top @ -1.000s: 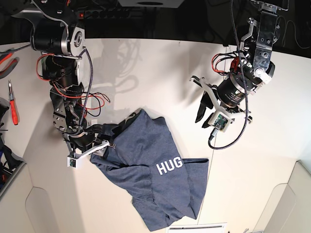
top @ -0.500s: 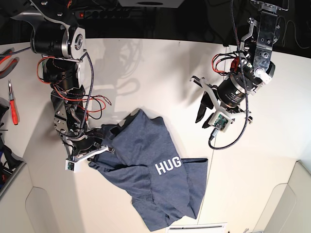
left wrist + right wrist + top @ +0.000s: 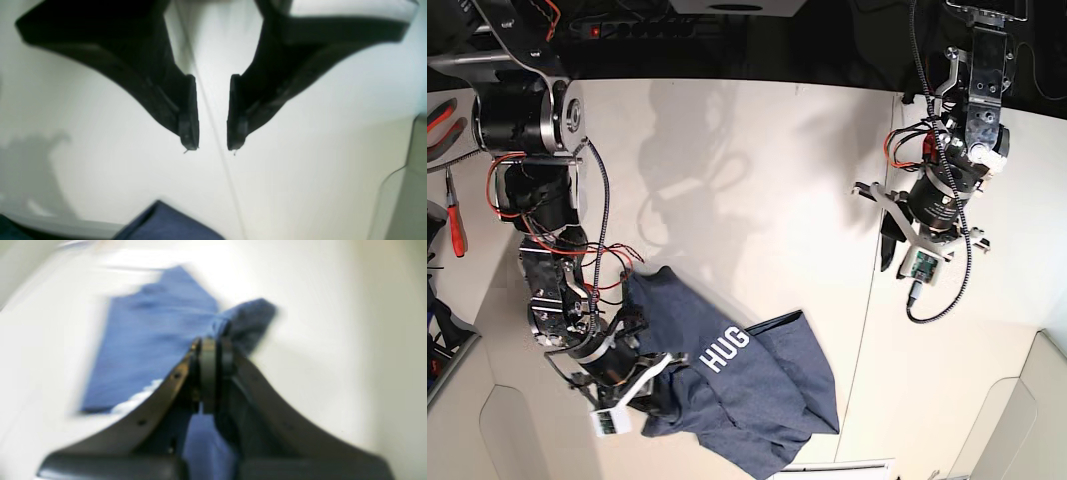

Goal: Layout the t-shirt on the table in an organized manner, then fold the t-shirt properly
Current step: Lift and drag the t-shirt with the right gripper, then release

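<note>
We see the off-white table [image 3: 757, 170]; the crumpled t-shirt [image 3: 747, 385] lies near its front edge.

A robotics lab workspace, seen from above.
Two black robot arms with exposed red and black wiring [image 3: 562, 245] stand over a large off-white matte bench [image 3: 757, 180]; red-handled hand tools [image 3: 454, 215] lie at its edge, and a black power strip [image 3: 642, 22] runs along the back.
</note>
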You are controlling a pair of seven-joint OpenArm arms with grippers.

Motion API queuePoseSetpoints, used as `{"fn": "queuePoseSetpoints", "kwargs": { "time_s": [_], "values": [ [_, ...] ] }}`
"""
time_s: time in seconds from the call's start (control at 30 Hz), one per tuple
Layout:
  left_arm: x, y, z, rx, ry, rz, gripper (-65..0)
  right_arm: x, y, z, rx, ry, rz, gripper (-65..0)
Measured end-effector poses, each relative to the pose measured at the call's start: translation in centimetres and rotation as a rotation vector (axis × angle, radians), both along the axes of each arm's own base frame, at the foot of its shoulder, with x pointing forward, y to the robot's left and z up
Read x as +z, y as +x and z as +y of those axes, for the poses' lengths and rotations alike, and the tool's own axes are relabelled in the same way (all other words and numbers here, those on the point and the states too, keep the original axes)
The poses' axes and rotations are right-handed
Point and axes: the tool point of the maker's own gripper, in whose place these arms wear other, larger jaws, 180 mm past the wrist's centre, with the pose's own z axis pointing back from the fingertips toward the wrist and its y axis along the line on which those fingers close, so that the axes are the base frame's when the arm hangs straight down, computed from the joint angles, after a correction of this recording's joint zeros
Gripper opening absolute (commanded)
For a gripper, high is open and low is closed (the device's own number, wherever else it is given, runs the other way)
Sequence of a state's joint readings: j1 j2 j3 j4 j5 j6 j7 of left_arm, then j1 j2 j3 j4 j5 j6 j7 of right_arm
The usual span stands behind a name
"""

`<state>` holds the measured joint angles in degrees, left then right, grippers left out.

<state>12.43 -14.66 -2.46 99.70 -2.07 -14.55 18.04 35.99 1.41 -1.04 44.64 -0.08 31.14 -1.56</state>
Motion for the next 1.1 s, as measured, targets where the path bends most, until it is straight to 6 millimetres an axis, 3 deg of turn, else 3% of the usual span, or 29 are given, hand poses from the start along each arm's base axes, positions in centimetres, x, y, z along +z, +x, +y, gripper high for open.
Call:
{"fn": "queuePoseSetpoints", "kwargs": {
  "time_s": [0.13,0.23,0.3,0.4,0.5,0.57,0.73,0.83,0.97,1.1],
  "values": [
    [0.9,0.2,3.9,0.096,0.020,-0.022,-46.7,-1.9,-4.3,7.2,0.280,-0.187,0.079,-65.0],
    [1.7,0.1,7.0,0.167,0.009,-0.031,-46.7,-2.6,-8.3,10.5,0.428,-0.311,0.106,-65.0],
    [2.2,0.0,8.5,0.198,0.010,-0.035,-46.7,-1.8,-10.2,11.9,0.479,-0.349,0.072,-65.0],
    [2.7,-0.2,10.0,0.227,0.003,-0.038,-46.7,1.3,-11.9,13.7,0.510,-0.323,-0.004,-65.0],
    [2.6,-0.3,10.1,0.226,-0.016,-0.026,-46.7,4.2,-13.1,15.0,0.537,-0.254,-0.030,-65.0],
    [2.4,-0.4,10.0,0.224,-0.019,-0.020,-46.7,5.0,-13.9,15.4,0.556,-0.226,-0.020,-65.0],
    [2.2,-0.7,10.0,0.224,-0.018,-0.011,-46.7,3.8,-14.5,15.1,0.554,-0.250,0.013,-65.0],
    [2.2,-0.7,10.0,0.225,-0.018,-0.011,-46.7,4.0,-12.5,13.5,0.445,-0.259,0.011,-65.0],
    [2.2,-0.7,10.0,0.225,-0.021,-0.011,-46.7,5.7,-7.6,7.8,0.144,-0.202,0.002,-65.0],
    [2.2,-0.7,10.0,0.224,-0.020,-0.012,-46.7,6.4,-5.1,2.1,-0.050,-0.135,0.027,-65.0]
  ]
}}
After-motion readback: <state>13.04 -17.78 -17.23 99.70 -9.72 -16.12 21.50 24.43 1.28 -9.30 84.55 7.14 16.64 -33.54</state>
